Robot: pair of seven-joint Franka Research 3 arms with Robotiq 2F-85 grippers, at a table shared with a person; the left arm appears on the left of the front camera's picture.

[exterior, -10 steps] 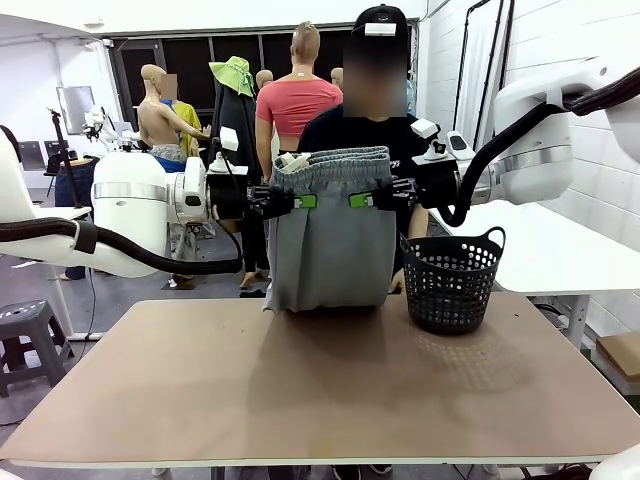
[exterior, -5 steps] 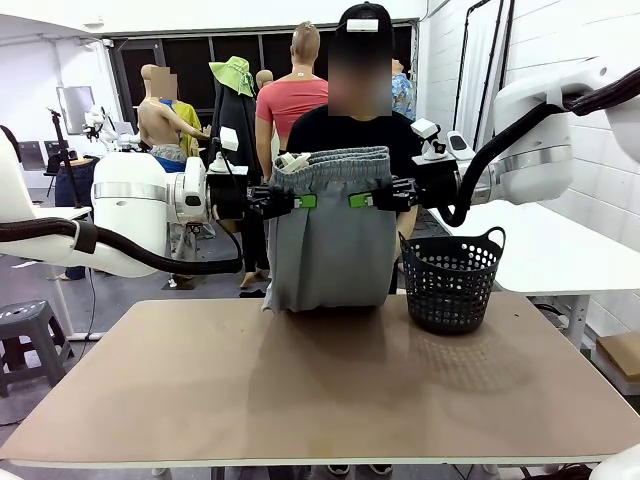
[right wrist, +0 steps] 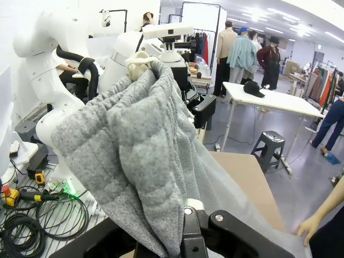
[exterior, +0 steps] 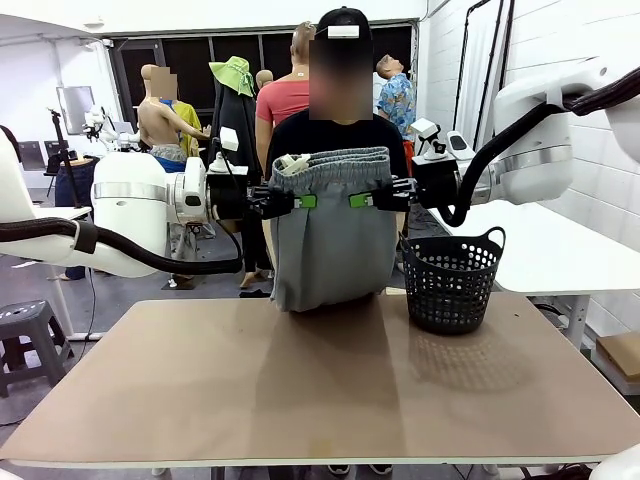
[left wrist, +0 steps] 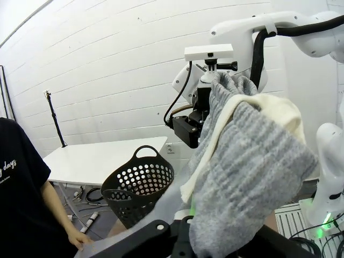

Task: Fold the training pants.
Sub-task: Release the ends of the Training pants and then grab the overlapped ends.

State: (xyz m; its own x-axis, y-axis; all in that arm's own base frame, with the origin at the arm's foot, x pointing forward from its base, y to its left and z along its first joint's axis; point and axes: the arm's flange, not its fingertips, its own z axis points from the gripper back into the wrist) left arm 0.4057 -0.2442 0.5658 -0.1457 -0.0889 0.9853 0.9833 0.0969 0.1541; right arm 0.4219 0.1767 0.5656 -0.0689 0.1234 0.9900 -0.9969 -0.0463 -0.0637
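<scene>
The training pants (exterior: 330, 240), light grey with a gathered waistband, hang in the air over the far part of the table (exterior: 330, 390). My left gripper (exterior: 305, 201) is shut on the waistband's left side and my right gripper (exterior: 358, 200) on its right side. The legs hang down to about table height, and the lower end is partly hidden. Grey knit (left wrist: 247, 161) bunches over my left gripper (left wrist: 188, 242) in the left wrist view. In the right wrist view the same fabric (right wrist: 134, 161) bunches over my right gripper (right wrist: 185, 231). A person (exterior: 340, 130) stands right behind the pants.
A black mesh basket (exterior: 450, 280) stands on the table to the right of the pants and shows in the left wrist view as the basket (left wrist: 137, 185). The person's hand (left wrist: 80, 236) is low near the far edge; a hand (right wrist: 309, 226) shows beside the table (right wrist: 244, 177).
The person behind has shifted to the left. The pants' lower edge has drawn in and risen slightly on the right. Both grippers stay where they were, shut on the waistband.
</scene>
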